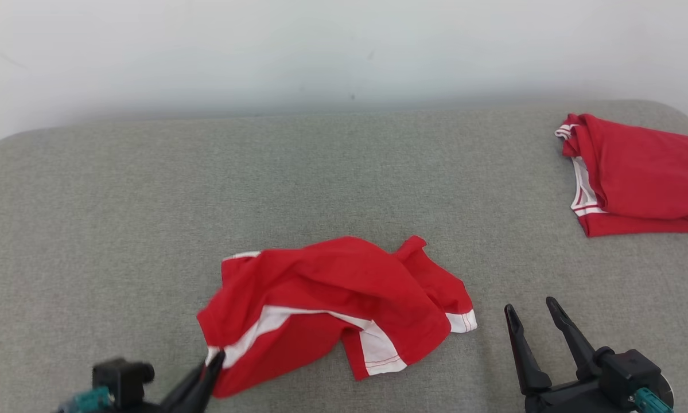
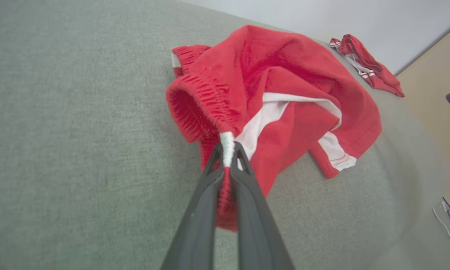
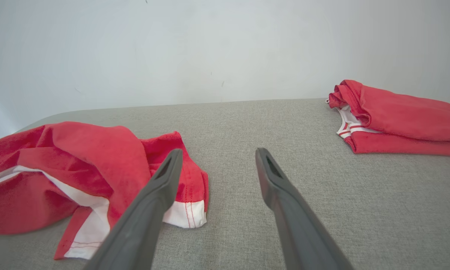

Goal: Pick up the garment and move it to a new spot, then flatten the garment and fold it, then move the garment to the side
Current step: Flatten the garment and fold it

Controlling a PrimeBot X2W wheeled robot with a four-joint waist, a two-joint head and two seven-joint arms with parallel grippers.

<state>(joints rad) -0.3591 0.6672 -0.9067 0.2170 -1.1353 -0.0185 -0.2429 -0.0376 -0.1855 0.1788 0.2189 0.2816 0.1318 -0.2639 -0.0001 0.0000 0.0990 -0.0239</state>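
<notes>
The garment [image 1: 344, 287], a pair of red shorts with white side stripes, lies crumpled in the lower centre of the head view on a grey padded surface [image 1: 148, 189]. The left gripper [image 1: 216, 357], at the lower left, has its jaws pressed together on the white-striped end of the waistband, a firm corner hold that would suit lifting the cloth and letting it hang out. In the left wrist view the elastic band bunches right at the fingertips, and the rest trails away toward the upper right. The right gripper [image 1: 531, 306] waits at the lower right with its jaws wide apart and nothing between them, just beside the garment's white hem, probably ready to take a second corner. A folded red top [image 1: 636, 178] takes the upper right corner near the rounded edge, so the open room lies across the middle and upper left.
</notes>
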